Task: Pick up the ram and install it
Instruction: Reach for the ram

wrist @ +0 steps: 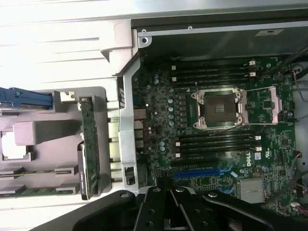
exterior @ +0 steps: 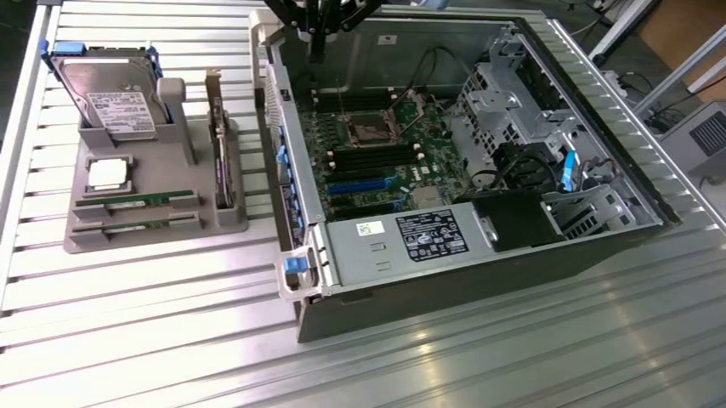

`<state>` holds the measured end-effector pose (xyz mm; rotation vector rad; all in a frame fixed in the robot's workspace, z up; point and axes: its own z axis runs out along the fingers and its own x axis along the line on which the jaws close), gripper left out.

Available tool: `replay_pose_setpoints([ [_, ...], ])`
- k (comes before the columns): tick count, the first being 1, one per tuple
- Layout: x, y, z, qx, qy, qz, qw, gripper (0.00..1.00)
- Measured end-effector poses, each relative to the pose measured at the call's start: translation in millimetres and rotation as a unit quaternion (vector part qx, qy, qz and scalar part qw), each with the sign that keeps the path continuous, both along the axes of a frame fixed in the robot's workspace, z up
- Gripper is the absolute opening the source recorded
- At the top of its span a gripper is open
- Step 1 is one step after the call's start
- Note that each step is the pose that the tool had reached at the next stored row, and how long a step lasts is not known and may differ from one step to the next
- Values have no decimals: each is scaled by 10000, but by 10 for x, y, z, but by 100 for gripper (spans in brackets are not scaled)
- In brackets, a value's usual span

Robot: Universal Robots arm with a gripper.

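Two ram sticks stand on edge in the slots of a grey holder tray on the exterior view's left; a green edge of one ram stick also appears in the wrist view. My gripper hangs high over the far left corner of the open computer case, well away from the ram. Its black fingers are shut together with nothing between them. The motherboard lies in the case, with empty black memory slots on both sides of the open processor socket.
The tray also carries a hard drive, a square silver processor chip and an expansion card standing on edge. The power supply lies along the case's near side, and cables and drive cages fill the case's right side. All of it rests on a ribbed metal table.
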<state>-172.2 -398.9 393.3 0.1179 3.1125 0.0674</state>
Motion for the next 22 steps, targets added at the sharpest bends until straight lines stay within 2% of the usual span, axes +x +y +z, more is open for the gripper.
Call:
replay_pose_setpoints([
  [22,-353,0,0,0,-1,0,10000,11],
])
